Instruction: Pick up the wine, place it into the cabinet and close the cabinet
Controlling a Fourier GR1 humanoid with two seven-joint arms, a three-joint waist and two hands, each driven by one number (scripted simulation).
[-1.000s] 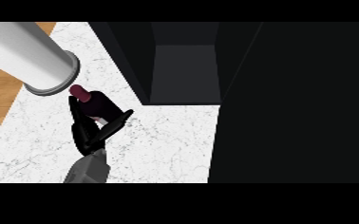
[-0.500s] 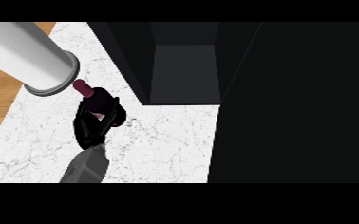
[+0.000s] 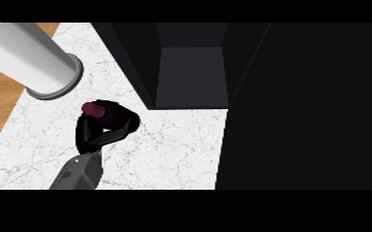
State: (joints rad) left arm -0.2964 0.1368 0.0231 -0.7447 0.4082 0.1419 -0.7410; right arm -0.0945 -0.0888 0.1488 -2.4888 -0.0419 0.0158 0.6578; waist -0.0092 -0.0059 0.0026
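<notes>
The cabinet fills the upper middle and right of the frame, its grey recess standing open towards us; the black mass down the right side may be its door, though in that darkness we cannot tell. The white marbled counter spreads across the lower left; a broad pale cylinder stands on it at the upper left. A grey forearm comes in from the lower left edge; at its end the left hand is curled round the wine, fingers and thumb wrapped about the dark body, so that only the dark red top shows clearly above them. The wine sits left of centre, just below and right of the cylinder and near the cabinet's lower left corner; whether its base touches the counter we cannot say. The right hand shows nowhere.

We judge the wine to be rigid, fairly heavy for its width, smooth enough to slip, and breakable; it is top-tall, so it could tip if taken high. The body, about where the hand has it now, looks the right place to hold; the narrow top would give less control on the way into the recess.
</notes>
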